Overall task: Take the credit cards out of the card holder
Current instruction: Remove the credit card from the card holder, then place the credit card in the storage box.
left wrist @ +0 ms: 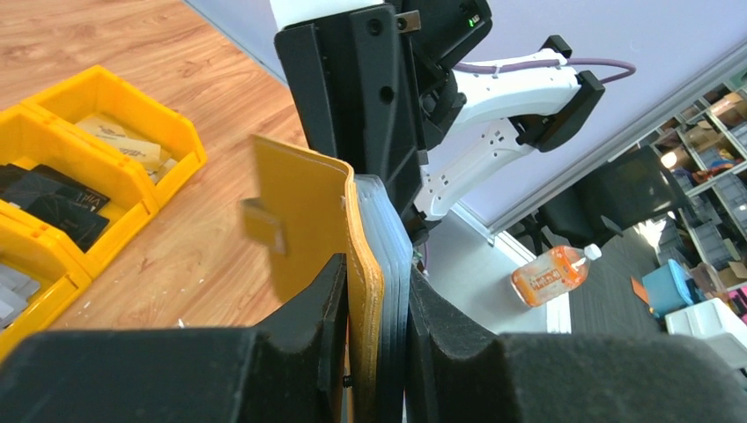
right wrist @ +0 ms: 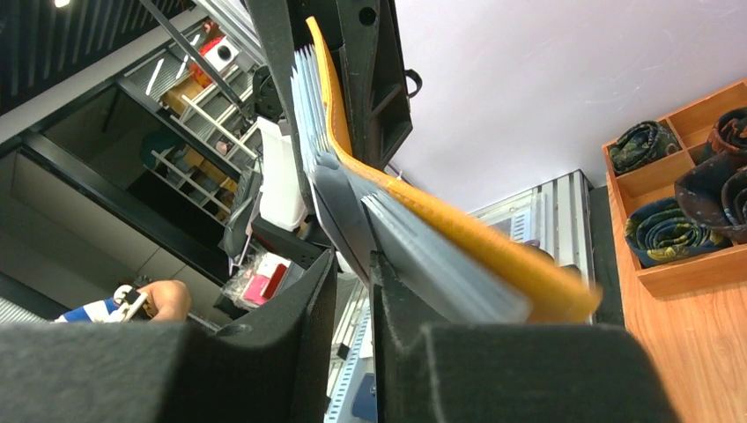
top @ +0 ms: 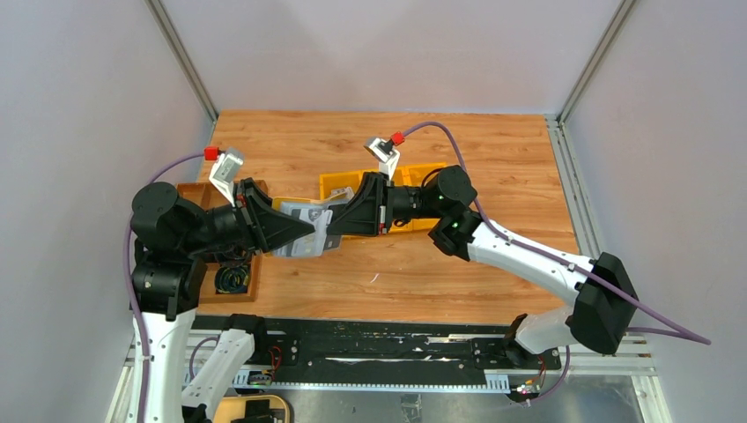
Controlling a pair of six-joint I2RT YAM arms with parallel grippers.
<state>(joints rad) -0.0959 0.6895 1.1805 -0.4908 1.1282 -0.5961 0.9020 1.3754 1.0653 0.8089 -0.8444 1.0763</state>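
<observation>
The mustard-yellow card holder (top: pixel 298 233) hangs open above the table between both arms, grey lining up. My left gripper (top: pixel 310 231) is shut on it; in the left wrist view the pads (left wrist: pixel 330 300) clamp the yellow cover (left wrist: pixel 308 211) and the stacked grey pockets (left wrist: pixel 394 247). My right gripper (top: pixel 336 224) meets the holder from the right. Its jaws (right wrist: pixel 354 264) stand a narrow gap apart. A grey flap (right wrist: pixel 342 207) points down into that gap, beside the bent holder (right wrist: pixel 458 231). A printed card face (top: pixel 308 214) shows in the lining; other credit cards cannot be told from the pockets.
Yellow bins (top: pixel 342 183) (left wrist: pixel 106 101) stand behind the grippers, with dark cards (left wrist: pixel 53 198) in them. A brown compartment tray (top: pixel 231 280) (right wrist: pixel 674 273) with rolled ties sits at the left by my left arm. An orange bottle (left wrist: pixel 551 271) lies off the table.
</observation>
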